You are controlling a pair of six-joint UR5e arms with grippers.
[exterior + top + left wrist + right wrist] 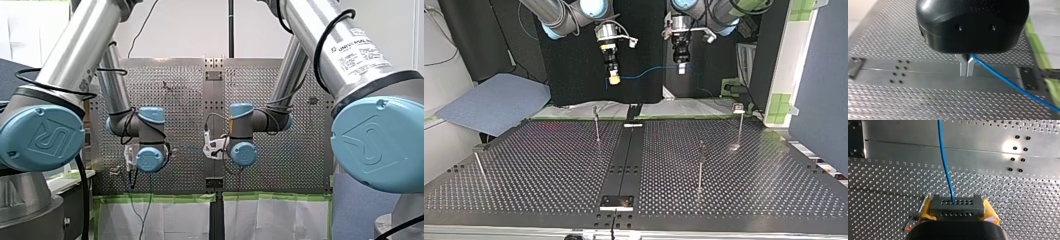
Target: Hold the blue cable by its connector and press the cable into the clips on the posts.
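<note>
Blue cable (644, 74) spans from left tool (681, 68) to right tool (614, 79).

This is a robotics lab or test cell. My left arm (75, 55) and my right arm (320, 45), industrial arms with blue joint caps, stand over a perforated metal table (549, 165) set with thin posts (597, 125). Green tape (165, 198) runs along the table's edge, and black screens (574, 70) and a grey-blue partition (819, 75) stand around the bench.
</note>
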